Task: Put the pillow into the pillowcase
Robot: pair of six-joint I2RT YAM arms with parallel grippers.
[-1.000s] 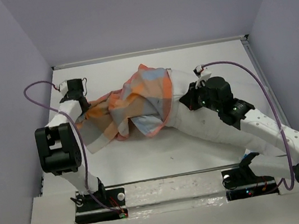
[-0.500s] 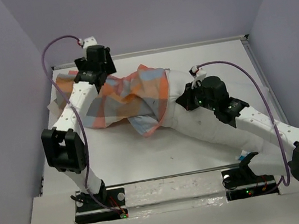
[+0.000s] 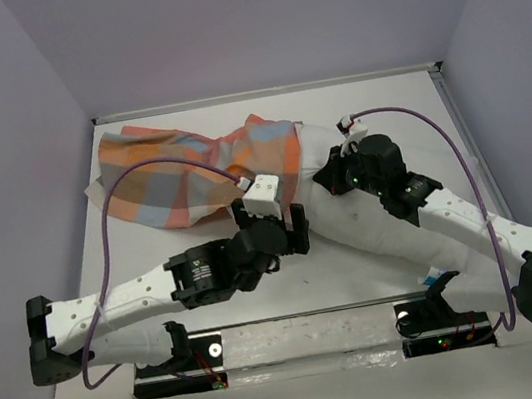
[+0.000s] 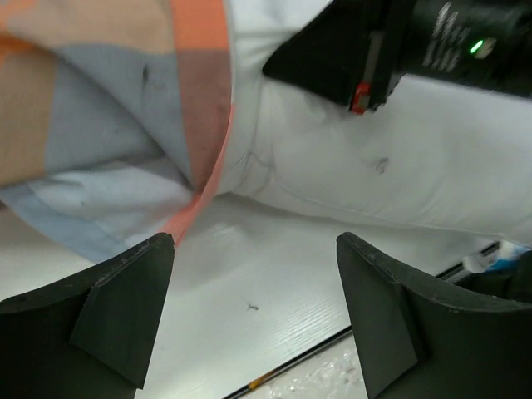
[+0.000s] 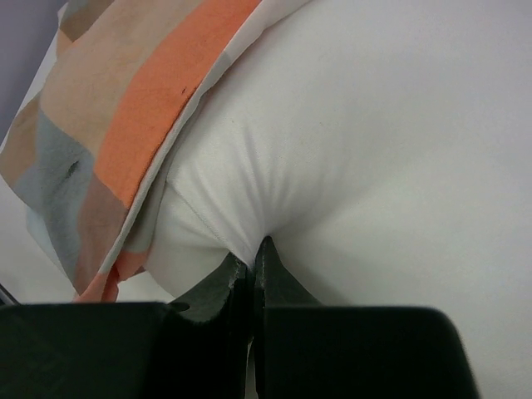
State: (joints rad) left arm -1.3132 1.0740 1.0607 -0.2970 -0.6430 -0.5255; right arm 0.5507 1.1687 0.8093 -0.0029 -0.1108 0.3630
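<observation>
The checked orange, blue and grey pillowcase (image 3: pixel 181 172) lies spread toward the table's far left, its open end over the white pillow's (image 3: pixel 351 221) left end. The pillow runs diagonally to the near right, under the right arm. My right gripper (image 3: pixel 336 174) is shut on a pinched fold of the pillow (image 5: pixel 374 150), just beside the pillowcase's hem (image 5: pixel 158 108). My left gripper (image 3: pixel 297 231) hangs open above bare table, with nothing between its fingers (image 4: pixel 125 307). Ahead of it are the pillowcase's hem (image 4: pixel 204 187) and the pillow (image 4: pixel 374 191).
Purple walls close in the white table (image 3: pixel 260 286) on the left, back and right. The table's near edge (image 4: pixel 299 362) runs on the near side of the left gripper. The right gripper's black body (image 4: pixel 374 50) sits close ahead of the left one.
The left gripper carried the pillowcase's far-left end outward, opened and let go. That arm then swung back to the near centre. The pillowcase now lies spread out flatter. The right gripper kept its pinch.
</observation>
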